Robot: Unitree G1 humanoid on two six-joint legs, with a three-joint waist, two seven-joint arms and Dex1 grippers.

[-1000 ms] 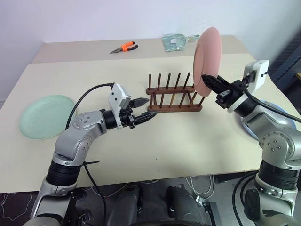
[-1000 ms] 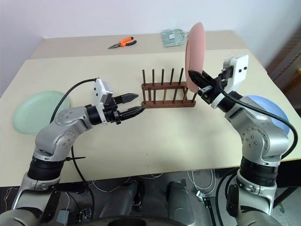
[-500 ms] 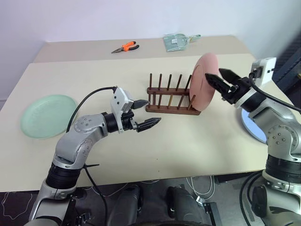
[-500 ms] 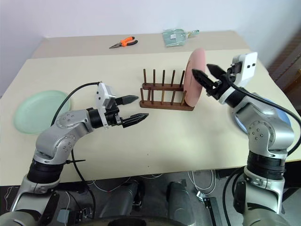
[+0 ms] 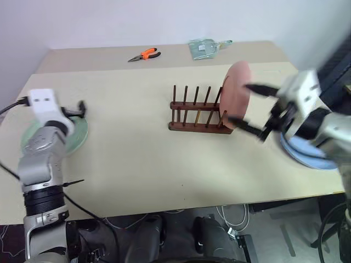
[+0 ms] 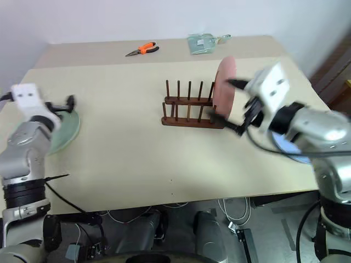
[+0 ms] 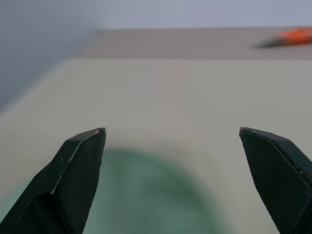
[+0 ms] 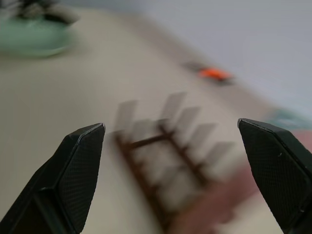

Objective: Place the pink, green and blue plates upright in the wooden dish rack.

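A: Where was the round pastel pink plastic plate [image 5: 237, 94]?

B: Upright in the dark-brown wooden dish rack [image 5: 198, 114], mid-desk; the right gripper [image 5: 252, 111] gaped beside it.

A: The left gripper [image 7: 173, 146]?

B: Released, above the mint-green plate [image 5: 78, 134] by the desk's left edge.

The right gripper [image 5: 253, 112] is blurred, and its arm hides most of the blue plate [image 5: 307, 156].

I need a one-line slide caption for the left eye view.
Pink plate stands in the wooden rack; both claws open, green plate next.
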